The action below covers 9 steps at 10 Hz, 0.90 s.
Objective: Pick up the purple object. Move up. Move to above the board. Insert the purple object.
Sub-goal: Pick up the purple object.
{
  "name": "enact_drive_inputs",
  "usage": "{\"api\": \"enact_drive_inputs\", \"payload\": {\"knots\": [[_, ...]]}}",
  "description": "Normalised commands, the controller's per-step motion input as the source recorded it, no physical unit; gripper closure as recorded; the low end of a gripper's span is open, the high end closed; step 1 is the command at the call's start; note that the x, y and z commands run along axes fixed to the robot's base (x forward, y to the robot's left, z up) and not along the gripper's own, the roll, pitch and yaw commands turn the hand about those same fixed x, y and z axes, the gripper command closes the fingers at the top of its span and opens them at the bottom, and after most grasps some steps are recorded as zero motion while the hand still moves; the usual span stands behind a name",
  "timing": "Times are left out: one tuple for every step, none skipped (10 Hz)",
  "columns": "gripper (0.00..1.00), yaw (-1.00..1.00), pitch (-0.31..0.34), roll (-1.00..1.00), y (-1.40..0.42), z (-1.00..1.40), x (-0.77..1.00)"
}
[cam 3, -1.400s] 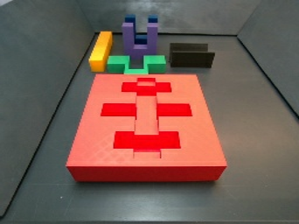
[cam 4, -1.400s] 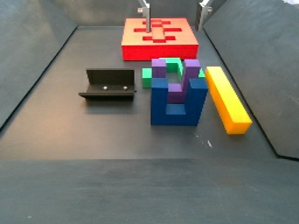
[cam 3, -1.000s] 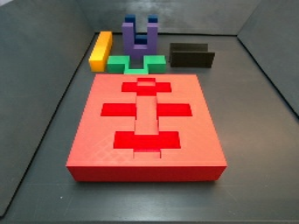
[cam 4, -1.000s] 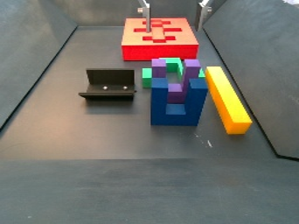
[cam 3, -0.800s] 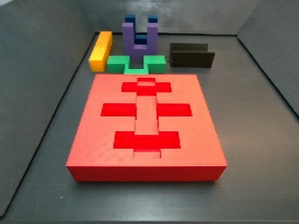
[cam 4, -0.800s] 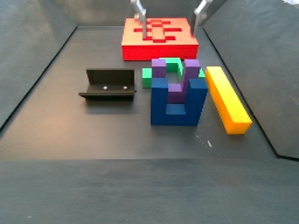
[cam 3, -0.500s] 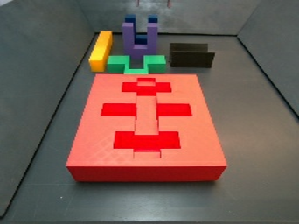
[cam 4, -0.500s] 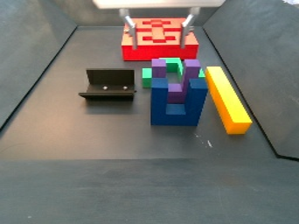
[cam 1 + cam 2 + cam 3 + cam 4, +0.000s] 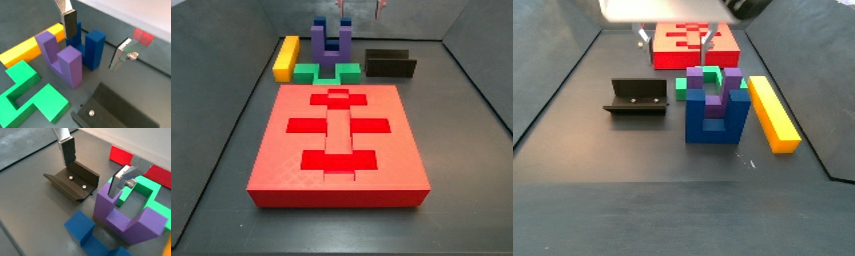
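i see my gripper (image 9: 93, 42) spread wide, holding nothing, above one purple object (image 9: 61, 57), one blue block (image 9: 95, 47) behind, one fixture (image 9: 72, 179) beside, one board (image 9: 696, 38) beyond.

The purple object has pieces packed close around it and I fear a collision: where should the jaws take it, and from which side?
Probably from above, closing on one upright prong of the purple object. The blue block stands close against it and the green piece lies at its foot, so only the prong tops look free. The gripper hangs open above the pieces.
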Motion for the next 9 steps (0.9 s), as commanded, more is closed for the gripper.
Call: {"api": "enact_drive_inputs", "payload": {"knots": [[0.00, -0.13, -0.274, -0.27, -0.12, -0.19, 0.00], [0.00, 0.00, -0.210, -0.18, -0.19, 0.00, -0.10], [0.00, 0.03, -0.160, -0.05, -0.23, 0.08, -0.14], [0.00, 0.05, -0.151, 0.00, -0.25, 0.05, -0.18], [0.00, 0.06, -0.107, 0.00, -0.16, 0.00, -0.15], [0.00, 0.09, -0.064, 0.04, -0.03, -0.05, -0.12], [0.00, 0.13, -0.031, 0.08, 0.00, -0.17, -0.12], [0.00, 0.17, -0.020, 0.12, 0.01, -0.18, -0.13], [0.00, 0.16, 0.000, 0.14, 0.00, -0.09, -0.12]]}}
